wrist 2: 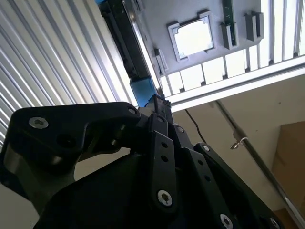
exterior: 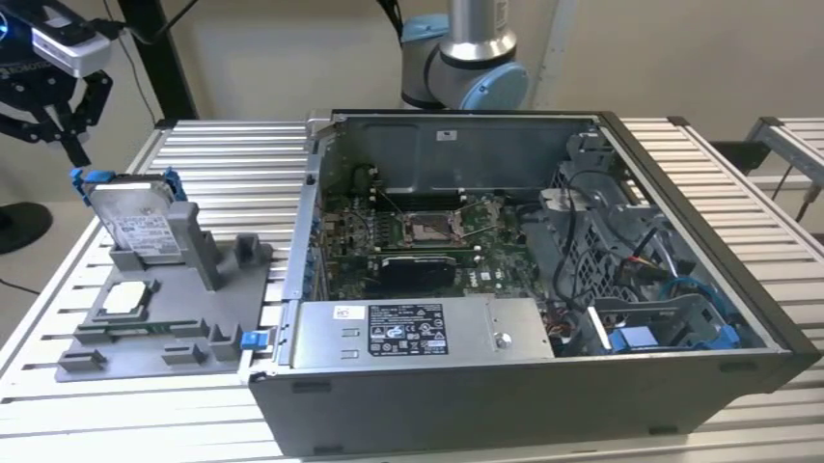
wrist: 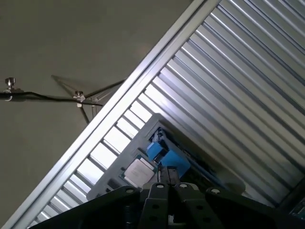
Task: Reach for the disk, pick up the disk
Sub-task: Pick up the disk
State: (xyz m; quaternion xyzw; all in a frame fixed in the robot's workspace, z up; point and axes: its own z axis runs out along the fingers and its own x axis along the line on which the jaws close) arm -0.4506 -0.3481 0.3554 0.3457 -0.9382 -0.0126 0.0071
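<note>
Second wrist view. Foreground: black gripper (wrist 2: 159, 102), bolted linkages, fingertips drawn together, the tip just at the blue rail end of the disk (wrist 2: 143, 89), seen edge-on; contact cannot be told. Beside the disk: grey fixture (wrist 2: 157, 24) holding a small square silver-white chip (wrist 2: 193, 37). Under both: ribbed aluminium table (wrist 2: 47, 57). Past the table edge: beige floor (wrist 2: 228, 114), black cable (wrist 2: 198, 121), small metal hook (wrist 2: 238, 142).
</note>
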